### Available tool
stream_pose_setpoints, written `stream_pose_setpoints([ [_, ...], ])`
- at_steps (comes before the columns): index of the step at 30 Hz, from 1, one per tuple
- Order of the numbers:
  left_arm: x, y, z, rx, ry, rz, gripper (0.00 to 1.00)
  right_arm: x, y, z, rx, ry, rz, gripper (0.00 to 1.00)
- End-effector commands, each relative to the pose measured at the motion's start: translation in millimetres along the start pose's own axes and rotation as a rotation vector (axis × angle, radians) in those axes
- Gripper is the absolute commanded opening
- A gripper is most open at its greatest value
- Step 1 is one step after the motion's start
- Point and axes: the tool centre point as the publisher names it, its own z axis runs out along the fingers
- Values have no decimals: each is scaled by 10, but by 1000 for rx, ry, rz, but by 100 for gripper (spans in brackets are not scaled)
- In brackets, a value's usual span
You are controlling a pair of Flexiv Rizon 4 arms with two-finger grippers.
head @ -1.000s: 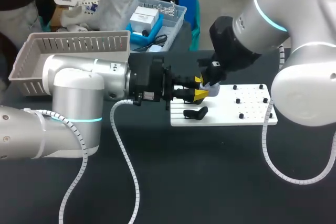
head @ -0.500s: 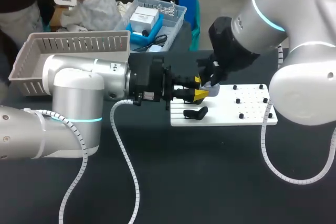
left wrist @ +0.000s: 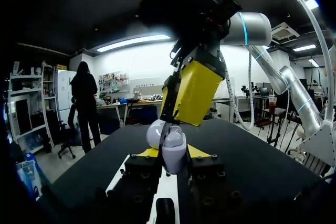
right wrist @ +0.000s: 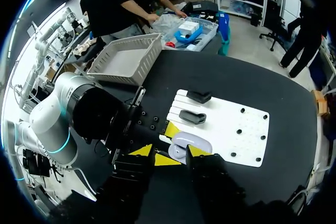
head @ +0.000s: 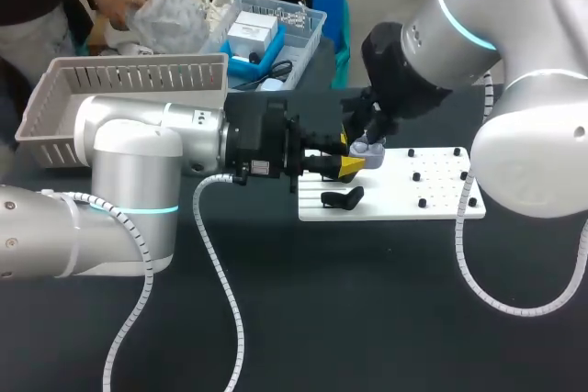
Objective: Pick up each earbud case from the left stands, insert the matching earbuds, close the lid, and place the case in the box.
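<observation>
- The left arm (head: 138, 149) is reaching in from 9 o'clock in the head view. Its left jaws are pinching a pale lilac earbud case (head: 367, 146) from both sides, just above the 9 o'clock end of the white board (head: 432, 192).
- The right arm (head: 441, 34) is coming in from 1 o'clock. Its right jaws are hanging directly over the case, yellow tips standing apart with the case showing between them.
- Seen from the left wrist, the case is sitting between that arm's own two fingertips. One yellow finger (left wrist: 194, 90) of the other arm is hanging just above it; whether it is touching cannot be told.
- Two empty black stands (right wrist: 192, 117) are standing at the board's 9 o'clock end, just beside the held case. Black pegs (head: 418, 176) are dotting its 3 o'clock half.
- The grey slatted box (head: 129, 75) is standing on the dark bench (head: 367, 319) at 10 o'clock from the board, well apart from the case.
- Whether the case's lid is open cannot be told.
</observation>
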Motion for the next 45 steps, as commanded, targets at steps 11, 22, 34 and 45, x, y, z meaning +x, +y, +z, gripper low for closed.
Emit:
stream_pose_setpoints([
  [11,3,-1,3,-1,-1,1,0,43,-101,-214,75,-105,58,82],
  [22,3,-1,3,-1,-1,1,0,-58,-338,-178,101,-110,185,100],
  [34,3,-1,3,-1,-1,1,0,-105,-532,-127,144,-106,297,100],
  [45,3,-1,3,-1,-1,1,0,-195,-702,-59,176,-86,368,100],
])
